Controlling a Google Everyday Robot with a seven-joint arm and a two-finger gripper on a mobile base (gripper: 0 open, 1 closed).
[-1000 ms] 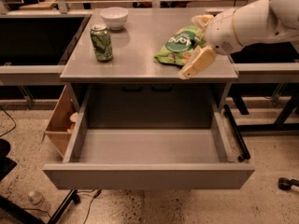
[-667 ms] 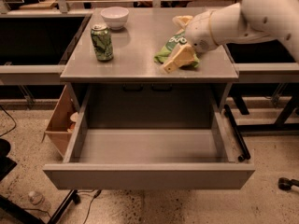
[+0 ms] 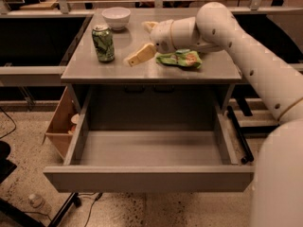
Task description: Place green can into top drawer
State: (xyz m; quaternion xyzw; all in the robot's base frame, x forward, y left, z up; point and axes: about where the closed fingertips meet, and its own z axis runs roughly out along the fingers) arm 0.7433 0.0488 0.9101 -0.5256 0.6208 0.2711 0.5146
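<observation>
The green can (image 3: pixel 103 43) stands upright on the grey table top (image 3: pixel 113 70) at its left side. The top drawer (image 3: pixel 147 178) is pulled fully out below the table and has nothing in it. My gripper (image 3: pixel 137 42) hovers over the middle of the table top, just right of the can and apart from it. It is open, with one cream finger (image 3: pixel 140 56) pointing toward the can and the other finger (image 3: pixel 150 26) farther back. It holds nothing.
A green snack bag (image 3: pixel 180 58) lies on the table right of the gripper, under my arm. A white bowl (image 3: pixel 116 18) sits behind the can. A cardboard box (image 3: pixel 61 124) stands left of the drawer. A plastic bottle (image 3: pixel 38 203) lies on the floor.
My gripper has moved left across the table, from the right edge past the snack bag, and now sits close to the can. The can and drawer have not moved.
</observation>
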